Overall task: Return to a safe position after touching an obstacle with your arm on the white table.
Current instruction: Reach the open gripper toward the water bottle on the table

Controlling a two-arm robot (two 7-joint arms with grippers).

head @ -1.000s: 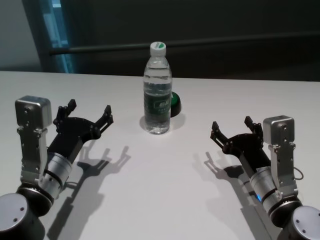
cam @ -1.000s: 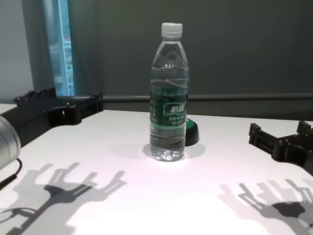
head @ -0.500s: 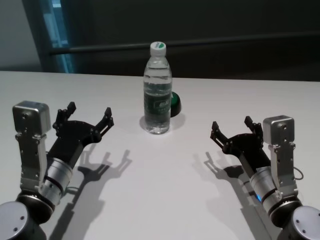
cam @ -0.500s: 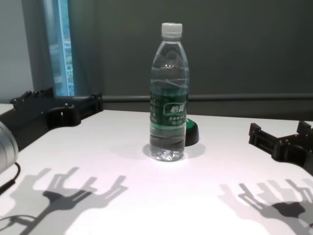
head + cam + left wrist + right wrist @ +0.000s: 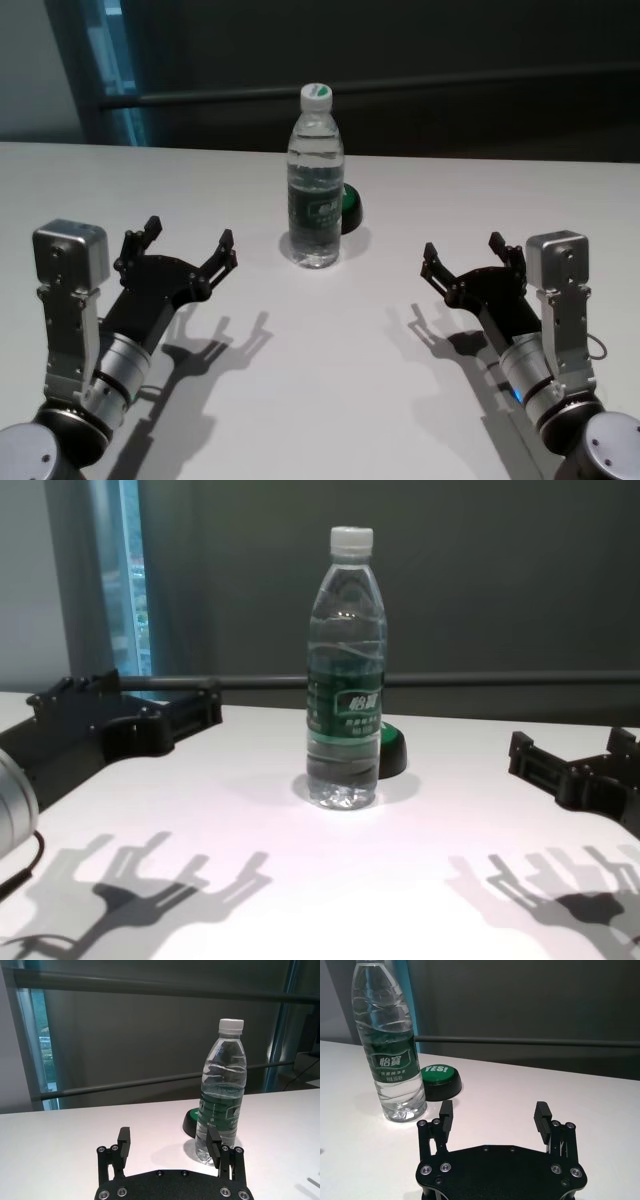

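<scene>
The obstacle, a tall clear water bottle with a white cap and dark green label, stands upright mid-table on the white table. It also shows in the chest view, the left wrist view and the right wrist view. My left gripper is open and empty, hovering over the table left of the bottle and nearer to me, clear of it. My right gripper is open and empty at the bottle's right, farther off.
A low round green button on a black base sits just behind and right of the bottle; it reads "YES!" in the right wrist view. A dark wall with a rail runs behind the table's far edge.
My left gripper has shifted a little to the right and closer to my body, still open and empty. The bottle and the right arm have not moved.
</scene>
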